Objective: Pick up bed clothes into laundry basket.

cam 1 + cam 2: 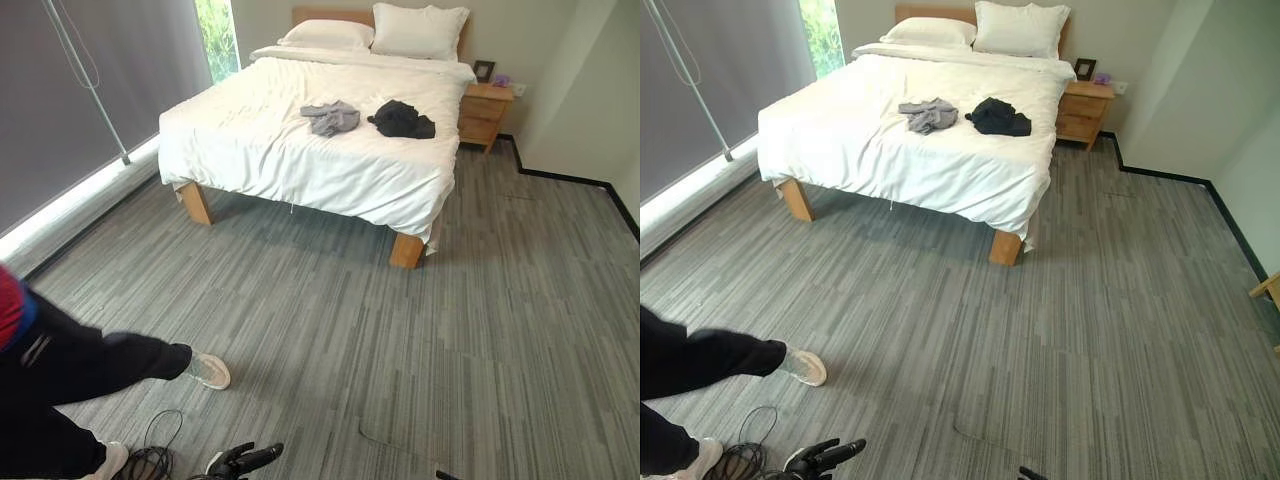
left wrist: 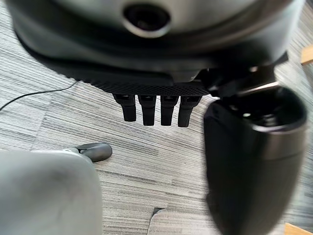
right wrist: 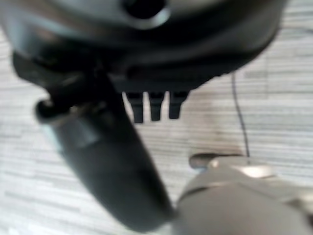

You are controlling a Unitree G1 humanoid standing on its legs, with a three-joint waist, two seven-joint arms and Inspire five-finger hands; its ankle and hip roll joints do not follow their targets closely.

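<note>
Progress: none yet | grey garment and black garment lie on far bed (well apart from robot) | left hand and right hand relaxed, empty | everything left.

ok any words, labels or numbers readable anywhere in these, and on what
None can be read.
Picture frame on the bedside table: too small to tell what it holds.
Grey garment and black garment on the bed: no print visible.
Person's shoe on the floor: no legible marking.
Left hand and right hand: no labels visible.
</note>
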